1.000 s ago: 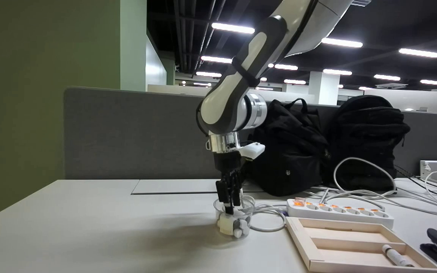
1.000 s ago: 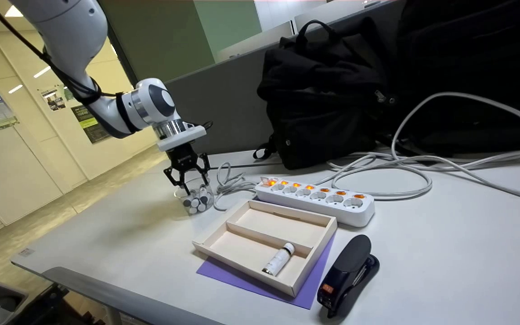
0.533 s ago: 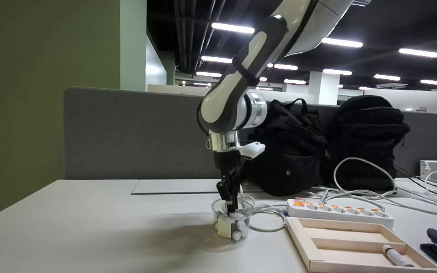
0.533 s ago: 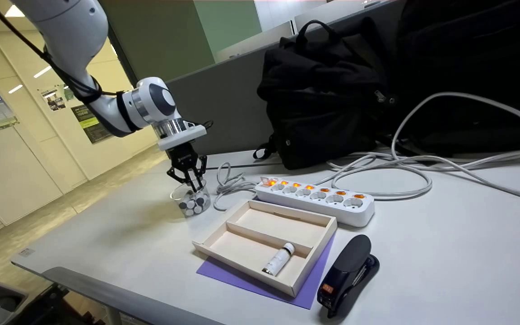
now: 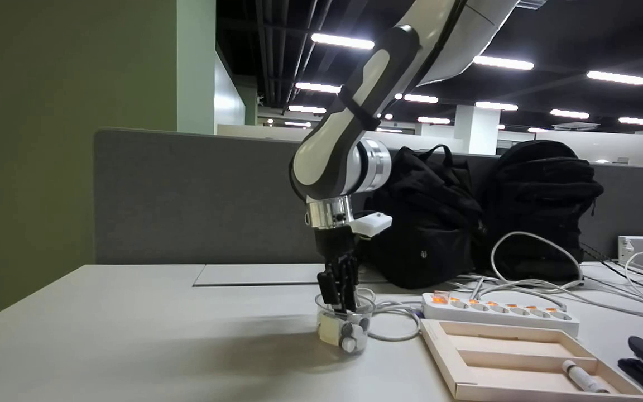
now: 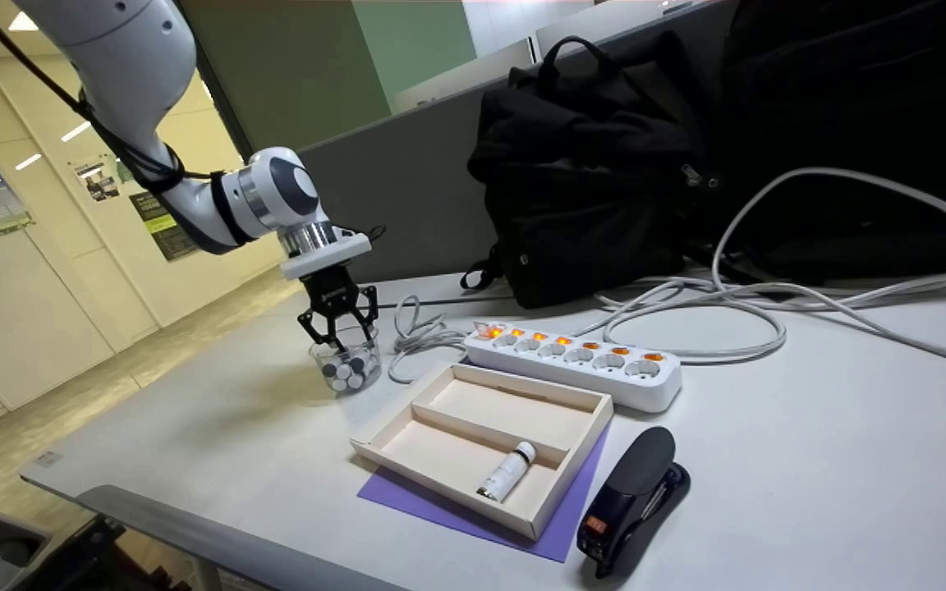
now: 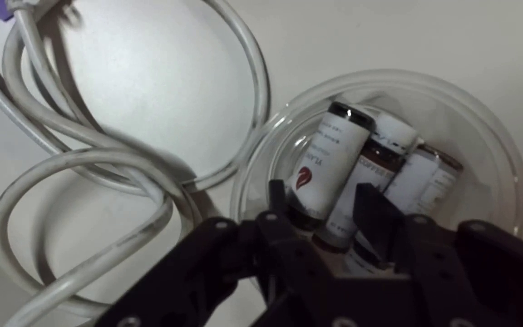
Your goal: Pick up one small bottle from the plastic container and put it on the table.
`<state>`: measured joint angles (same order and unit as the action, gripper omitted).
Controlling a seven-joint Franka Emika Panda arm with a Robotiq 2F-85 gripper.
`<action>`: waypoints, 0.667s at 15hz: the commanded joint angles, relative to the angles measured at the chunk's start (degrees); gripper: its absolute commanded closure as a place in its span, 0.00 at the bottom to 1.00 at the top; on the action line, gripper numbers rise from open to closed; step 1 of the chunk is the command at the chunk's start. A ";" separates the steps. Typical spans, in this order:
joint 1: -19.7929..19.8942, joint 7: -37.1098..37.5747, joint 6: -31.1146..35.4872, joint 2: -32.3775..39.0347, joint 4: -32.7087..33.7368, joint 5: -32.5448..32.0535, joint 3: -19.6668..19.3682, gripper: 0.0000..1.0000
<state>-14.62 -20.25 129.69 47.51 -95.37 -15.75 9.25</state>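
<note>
The clear plastic container (image 7: 402, 76) stands upright on the pale table (image 5: 132, 340) and shows in both exterior views (image 5: 370, 321) (image 6: 319, 359). Several small bottles lie tilted inside it. In the wrist view a white-labelled bottle with a red leaf (image 7: 327, 165) lies at the left. A brown bottle (image 7: 351, 200) is beside it and another labelled bottle (image 7: 420, 179) is to the right. My gripper (image 7: 323, 193) is open with its fingertips inside the container, also seen in an exterior view (image 6: 355, 341). One finger is left of the red-leaf bottle; the other overlaps the brown bottle. Actual contact is unclear.
A grey cable (image 7: 107, 156) coils right beside the container. A white power strip (image 6: 571, 365), a beige tray (image 6: 440, 435) holding one white bottle (image 6: 508, 471), and a black stapler (image 6: 636, 501) are on the table. Black backpacks (image 5: 427, 223) stand against the grey partition (image 5: 198, 195).
The fingers were apart a second ago, close together half a second ago, and are apart again now. The container has shifted slightly and the bottles in it look a little rearranged.
</note>
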 commanded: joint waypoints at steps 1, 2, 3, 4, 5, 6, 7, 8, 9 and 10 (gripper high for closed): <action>-1.55 5.85 -1.85 2.64 0.88 0.14 -1.28 0.22; -1.64 6.59 -2.26 2.81 0.95 0.30 -1.27 0.18; -1.77 7.30 -2.59 2.90 1.01 0.35 -1.30 0.17; -1.80 7.73 -2.60 3.02 1.04 0.38 -1.23 0.66; -1.87 8.18 -2.71 3.03 1.04 0.38 -1.23 0.64; -1.82 8.57 -2.83 2.97 1.08 0.56 -1.17 0.66; -1.70 8.70 -3.10 2.93 1.11 0.81 -1.03 0.72; -1.54 9.09 -3.30 2.73 1.00 0.98 -0.99 0.81; -1.36 9.16 -3.37 2.60 1.04 1.18 -0.92 0.85; -1.06 8.98 -3.47 2.38 1.01 1.60 -0.71 0.92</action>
<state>-15.91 -13.19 126.66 48.28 -95.34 -15.44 8.42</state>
